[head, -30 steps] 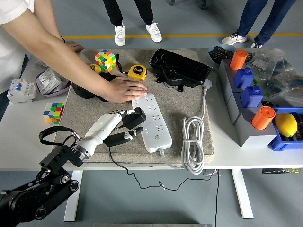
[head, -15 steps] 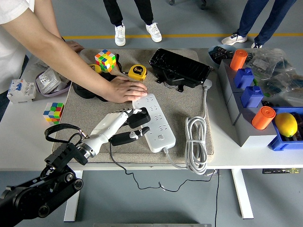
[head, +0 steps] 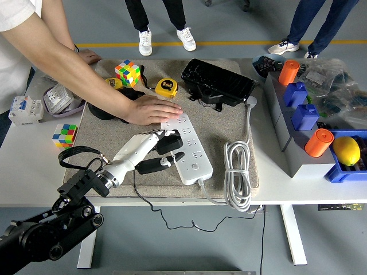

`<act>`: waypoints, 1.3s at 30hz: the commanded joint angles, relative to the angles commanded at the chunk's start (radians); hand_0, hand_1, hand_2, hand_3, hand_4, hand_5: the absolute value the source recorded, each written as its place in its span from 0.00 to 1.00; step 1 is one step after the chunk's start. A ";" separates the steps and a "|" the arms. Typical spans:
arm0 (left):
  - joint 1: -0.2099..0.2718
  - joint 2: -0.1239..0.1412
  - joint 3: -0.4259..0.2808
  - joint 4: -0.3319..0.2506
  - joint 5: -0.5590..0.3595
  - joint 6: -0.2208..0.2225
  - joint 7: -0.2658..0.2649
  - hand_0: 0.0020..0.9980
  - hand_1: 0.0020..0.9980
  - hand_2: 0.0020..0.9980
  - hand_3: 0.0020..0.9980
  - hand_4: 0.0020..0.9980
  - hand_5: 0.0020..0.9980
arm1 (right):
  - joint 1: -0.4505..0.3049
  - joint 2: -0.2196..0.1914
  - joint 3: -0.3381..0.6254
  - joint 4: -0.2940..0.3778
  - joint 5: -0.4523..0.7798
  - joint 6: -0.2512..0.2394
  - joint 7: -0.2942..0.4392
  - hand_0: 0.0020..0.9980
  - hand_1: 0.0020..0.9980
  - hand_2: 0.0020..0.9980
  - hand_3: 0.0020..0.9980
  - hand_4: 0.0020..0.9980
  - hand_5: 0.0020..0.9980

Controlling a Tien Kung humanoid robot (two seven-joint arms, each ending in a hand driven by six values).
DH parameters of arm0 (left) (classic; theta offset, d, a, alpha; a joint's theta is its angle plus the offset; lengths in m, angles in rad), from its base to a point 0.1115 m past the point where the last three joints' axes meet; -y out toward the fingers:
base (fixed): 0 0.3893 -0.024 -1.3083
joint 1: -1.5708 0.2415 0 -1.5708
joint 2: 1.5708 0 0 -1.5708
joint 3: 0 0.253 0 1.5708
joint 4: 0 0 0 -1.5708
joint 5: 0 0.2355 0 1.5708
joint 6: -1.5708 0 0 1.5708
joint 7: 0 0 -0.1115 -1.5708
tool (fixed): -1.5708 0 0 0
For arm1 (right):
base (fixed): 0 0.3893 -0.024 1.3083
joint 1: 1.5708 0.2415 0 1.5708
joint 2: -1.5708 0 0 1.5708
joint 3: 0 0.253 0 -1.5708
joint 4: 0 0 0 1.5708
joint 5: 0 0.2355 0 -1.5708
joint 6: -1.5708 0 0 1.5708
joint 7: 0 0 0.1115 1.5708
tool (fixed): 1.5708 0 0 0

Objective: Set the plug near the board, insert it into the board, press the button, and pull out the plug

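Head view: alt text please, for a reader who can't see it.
The robot's left hand grips a black plug at the left edge of a white power strip on a beige mat, while a person's hand presses down on the strip's far end. Its coiled white cable lies to the right.
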 joint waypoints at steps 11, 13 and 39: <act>-0.003 0.007 -0.002 -0.023 -0.001 -0.003 -0.003 0.81 0.82 0.82 0.80 0.83 0.98 | 0.001 0.000 0.005 -0.001 0.000 -0.002 0.006 0.60 0.59 0.55 0.54 0.79 0.27; -0.003 0.007 -0.001 -0.026 -0.001 -0.003 -0.003 0.81 0.82 0.82 0.80 0.83 0.98 | 0.001 0.000 0.006 -0.001 0.000 -0.002 0.007 0.60 0.59 0.55 0.54 0.79 0.27; 0.059 0.066 -0.035 -0.051 0.040 0.026 -0.005 0.81 0.82 0.82 0.80 0.84 0.98 | -0.002 0.003 0.011 0.001 -0.007 -0.003 0.010 0.60 0.59 0.55 0.54 0.79 0.26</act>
